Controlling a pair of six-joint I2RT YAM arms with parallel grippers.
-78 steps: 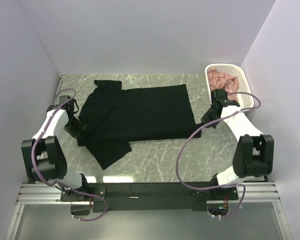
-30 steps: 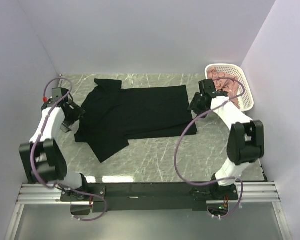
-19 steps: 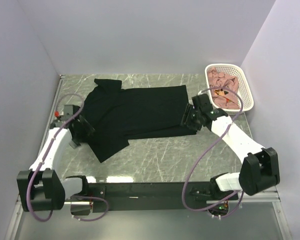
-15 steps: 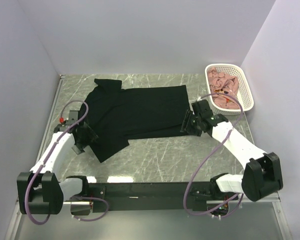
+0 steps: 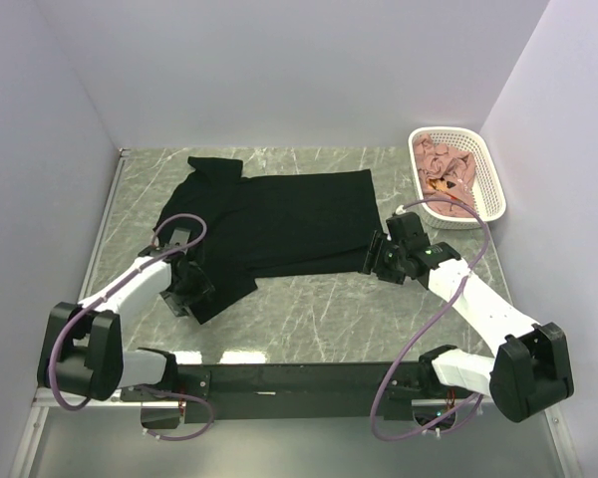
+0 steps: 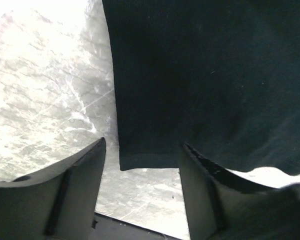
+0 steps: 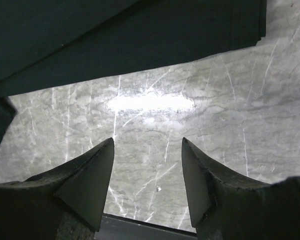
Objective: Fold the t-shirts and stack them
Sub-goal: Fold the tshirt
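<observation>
A large black t-shirt (image 5: 269, 224) lies spread flat on the marble table, its collar to the left and its hem to the right. My left gripper (image 5: 187, 291) is at the near sleeve, low over the table. In the left wrist view it (image 6: 143, 143) is open, with the sleeve's corner (image 6: 140, 160) lying between the fingertips. My right gripper (image 5: 374, 261) hovers at the hem's near right corner. Seen from the right wrist, it (image 7: 147, 141) stands open over bare table, with the black t-shirt's edge (image 7: 140, 45) just ahead. Crumpled pink t-shirts (image 5: 447, 169) fill the basket.
A white lattice basket (image 5: 490, 204) stands at the table's back right corner. Plain walls close the left, back and right sides. A black rail with the arm bases (image 5: 299, 378) runs along the near edge. Marble table surface (image 5: 319, 309) shows in front of the shirt.
Both arms swung toward the near side of the shirt. The left gripper came from left of the shirt to the near sleeve with its jaws opening. The right gripper shifted left by the near hem corner.
</observation>
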